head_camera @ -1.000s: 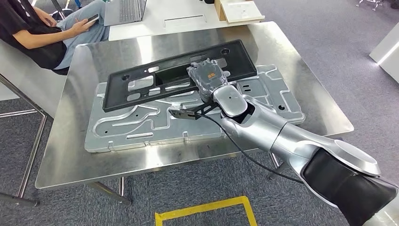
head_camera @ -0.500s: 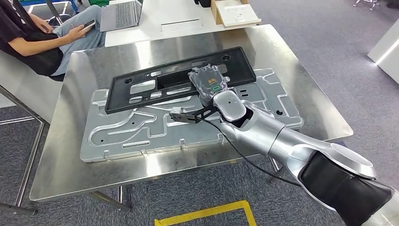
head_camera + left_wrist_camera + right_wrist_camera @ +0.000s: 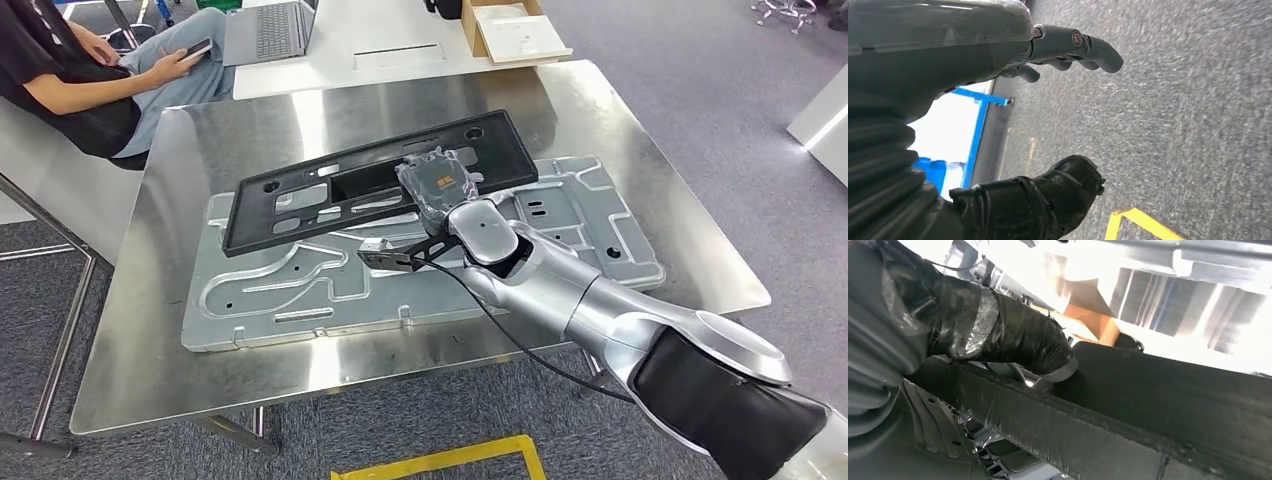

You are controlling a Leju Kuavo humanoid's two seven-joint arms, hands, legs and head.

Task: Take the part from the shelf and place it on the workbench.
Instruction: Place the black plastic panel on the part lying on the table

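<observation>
The part is a long black plastic frame (image 3: pixel 300 195) with cut-outs. It is held slanted above a silver stamped metal plate (image 3: pixel 280 290) on the steel workbench (image 3: pixel 130 360). My right hand (image 3: pixel 438 180) sits at the frame's near long edge, right of its middle. In the right wrist view the tape-wrapped thumb (image 3: pixel 1013 340) lies over the black frame (image 3: pixel 1148 405), gripping its edge. My left hand (image 3: pixel 1048 45) hangs over the grey carpet with its fingers loosely curved, apart from the thumb and holding nothing.
A seated person (image 3: pixel 80 80) with a phone is at the bench's far left corner. Behind the bench stands a white table (image 3: pixel 380 40) with a laptop (image 3: pixel 265 30) and a cardboard box (image 3: pixel 510 25). Yellow floor tape (image 3: pixel 450 462) marks the carpet in front of the bench.
The whole picture has shifted slightly, so the camera moved. My right hand stays on the black frame's edge, and the frame is being lowered towards the plate.
</observation>
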